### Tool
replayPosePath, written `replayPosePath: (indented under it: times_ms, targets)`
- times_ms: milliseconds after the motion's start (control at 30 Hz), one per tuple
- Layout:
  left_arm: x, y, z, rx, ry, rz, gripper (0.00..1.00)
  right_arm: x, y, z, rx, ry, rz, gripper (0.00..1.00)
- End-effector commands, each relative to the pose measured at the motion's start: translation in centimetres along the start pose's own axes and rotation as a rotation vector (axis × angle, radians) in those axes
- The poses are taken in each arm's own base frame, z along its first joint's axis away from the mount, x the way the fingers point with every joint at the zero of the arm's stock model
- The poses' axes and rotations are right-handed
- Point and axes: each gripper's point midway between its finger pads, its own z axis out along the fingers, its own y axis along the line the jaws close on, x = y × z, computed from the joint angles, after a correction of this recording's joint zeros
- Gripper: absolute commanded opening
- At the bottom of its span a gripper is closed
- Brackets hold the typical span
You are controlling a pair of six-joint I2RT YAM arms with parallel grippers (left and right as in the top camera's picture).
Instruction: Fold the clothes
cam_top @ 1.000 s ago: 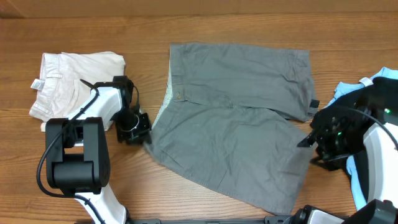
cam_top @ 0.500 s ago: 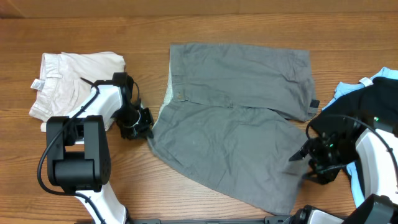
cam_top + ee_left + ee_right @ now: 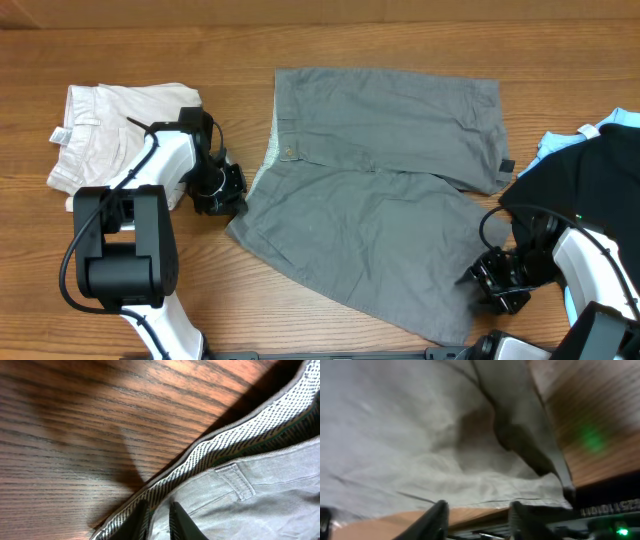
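- At the far left of the bench point(image 3: 300, 320) I see a pair of cream shorts point(image 3: 100, 130) in a compact bundle, with a small white tag point(image 3: 60, 137) on their left edge.
- The left arm point(image 3: 165, 165) reaches across the right side of that bundle toward the middle of the bench.
- The left jaws sit at the left edge of the grey shorts point(image 3: 380, 190), low against the wood. In the left wrist view they are nearly together, pinched on the edge of the waistband point(image 3: 220, 447), whose dotted lining is turned up toward the camera. A belt loop point(image 3: 235, 480) lies just right of the pinch.
- The grey shorts lie spread flat in the middle of the bench, waistband to the left and both legs running right. Their button point(image 3: 290, 153) shows about midway along the waistband. The far leg lies straight; the near leg slants toward the near right corner.
- The right jaws are at the hem of the near leg, near the right front of the bench. The right wrist view is blurred, but they stand apart, with bare wood between them and the hem just beyond the tips. I cannot tell whether they touch the cloth.
- The right arm point(image 3: 600, 260) comes in from the near right.
- At the far right lies a black garment point(image 3: 610, 165) with light-blue trim point(image 3: 560, 140), beside the end of the far leg.
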Motion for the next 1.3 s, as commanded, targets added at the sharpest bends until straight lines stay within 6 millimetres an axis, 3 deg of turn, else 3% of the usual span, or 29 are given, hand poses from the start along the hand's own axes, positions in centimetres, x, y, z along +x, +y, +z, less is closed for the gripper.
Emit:
replayPosePath:
  times_ms: [0,67,100,133,200,267,400,500,600,700,800,867,900,933,1033,1133,1267]
  targets:
    - [-0.4,-0.5,0.0,0.019,0.001,0.004,0.19,0.0,0.2,0.0,-0.007,-0.005,0.030,0.25]
    - [-0.4,-0.5,0.0,0.021,-0.001,0.005,0.19,0.1,-0.1,0.1,0.004,-0.002,0.036,0.25]
    - [-0.5,-0.5,0.0,0.020,-0.001,0.005,0.19,0.1,-0.4,0.2,0.016,-0.004,0.054,0.40]
    - [-0.4,-0.5,0.0,0.021,-0.001,0.005,0.19,0.1,-0.4,0.3,0.015,-0.003,0.061,0.47]
    - [-0.4,-0.5,0.0,0.021,-0.001,0.006,0.20,-0.6,0.1,0.4,-0.010,-0.025,0.048,0.49]
    - [-0.4,-0.5,0.0,0.021,-0.001,0.013,0.21,-1.7,1.5,0.2,-0.073,-0.064,0.016,0.35]
    - [-0.5,-0.7,-0.2,0.028,-0.002,0.032,0.27,-4.2,6.8,-1.2,-0.310,-0.157,-0.153,0.14]
    - [-0.5,-1.0,-0.7,0.033,0.004,0.035,0.43,-5.6,11.4,-3.7,-0.524,-0.241,-0.304,0.07]
    - [-0.8,-2.9,-2.2,0.107,0.006,0.111,0.48,-5.8,15.2,-6.6,-0.706,-0.304,-0.469,0.05]
    - [-1.1,-6.6,-4.9,0.257,-0.016,0.287,0.48,-5.1,17.4,-8.3,-0.806,-0.335,-0.599,0.05]
    - [-2.7,-9.2,-7.2,0.276,-0.107,0.418,0.41,-4.4,18.4,-8.8,-0.836,-0.343,-0.663,0.06]
    - [-5.0,-10.8,-8.2,0.232,-0.228,0.502,0.29,-3.8,18.7,-8.5,-0.838,-0.327,-0.684,0.06]
    - [-6.1,-11.4,-8.5,0.199,-0.283,0.532,0.18,-3.4,18.8,-8.4,-0.840,-0.313,-0.693,0.06]
    - [-7.1,-11.9,-8.6,0.168,-0.334,0.556,0.04,-2.9,18.9,-8.2,-0.842,-0.294,-0.705,0.06]
    - [-9.0,-14.5,-8.8,0.140,-0.461,0.643,0.04,-0.7,19.3,-7.6,-0.843,-0.237,-0.755,0.06]
    - [-10.5,-16.9,-8.4,0.126,-0.554,0.728,0.04,2.1,20.1,-7.0,-0.828,-0.233,-0.921,0.08]
    - [-11.9,-17.4,-5.3,0.088,-0.553,0.740,0.04,5.2,21.6,-6.4,-0.787,-0.263,-1.114,0.11]
